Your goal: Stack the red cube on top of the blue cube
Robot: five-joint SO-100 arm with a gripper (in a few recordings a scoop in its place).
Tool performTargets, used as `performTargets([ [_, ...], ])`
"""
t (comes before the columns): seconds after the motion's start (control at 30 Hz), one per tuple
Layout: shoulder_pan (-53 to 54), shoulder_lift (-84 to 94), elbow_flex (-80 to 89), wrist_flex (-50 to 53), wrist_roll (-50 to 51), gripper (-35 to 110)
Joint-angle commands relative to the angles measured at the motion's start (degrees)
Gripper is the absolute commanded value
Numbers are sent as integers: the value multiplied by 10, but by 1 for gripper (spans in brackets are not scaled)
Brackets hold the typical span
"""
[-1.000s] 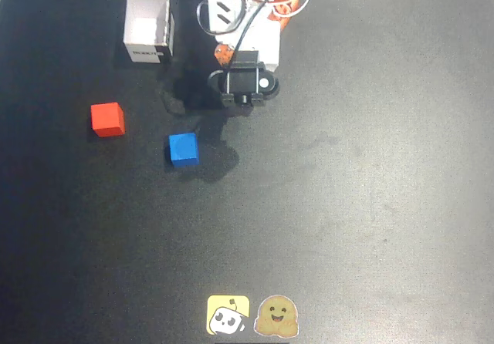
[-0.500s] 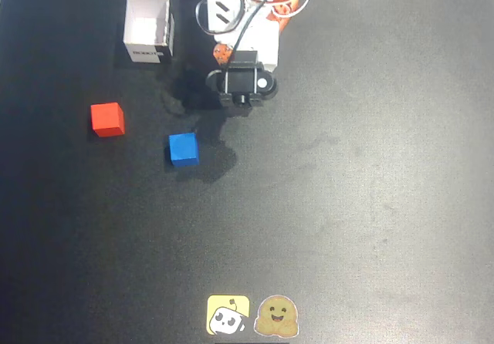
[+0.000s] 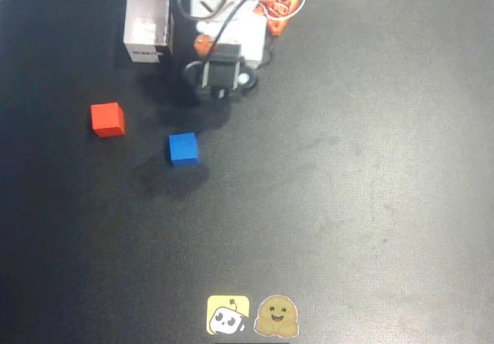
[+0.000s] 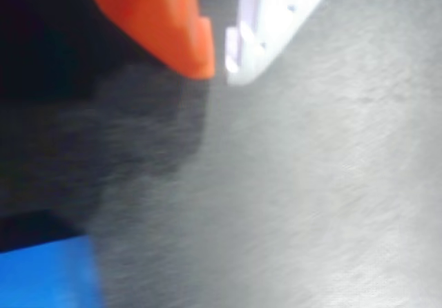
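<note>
Red cube: one (image 3: 107, 119), flat on the black table (image 3: 370, 166), left side of the overhead view, nothing on top of it
Blue cube: one (image 3: 183, 149), also flat on the table, to the right of the red cube and a little lower in the overhead view – the two are apart, not touching; a blurred blue corner (image 4: 48, 270) shows at the lower left of the wrist view
Gripper: one (image 4: 219, 63), seen in the wrist view as an orange finger (image 4: 162, 18) and a white finger (image 4: 276, 18) with tips close together, only a narrow gap between them and nothing held
Arm: one (image 3: 231, 28), white and orange, at the top of the overhead view, above the blue cube and clear of both cubes
White box: one (image 3: 148, 29), top left, just left of the arm
Stickers: two – a yellow one (image 3: 228, 315) and a tan smiling one (image 3: 277, 316), side by side at the bottom edge
</note>
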Motion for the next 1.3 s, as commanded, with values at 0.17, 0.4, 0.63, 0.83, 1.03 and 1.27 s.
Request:
performTargets([
  [0.17, 115, -171, -149, -35, -79, 0],
  [0.4, 232, -333, -261, -47, -141, 0],
  [0.63, 326, -446, -333, -54, -158, 0],
  [0.83, 391, -533, -387, -59, -156, 0],
  [1.03, 428, -601, -431, -45, -116, 0],
  [1.27, 429, -635, -449, 4, -43, 0],
])
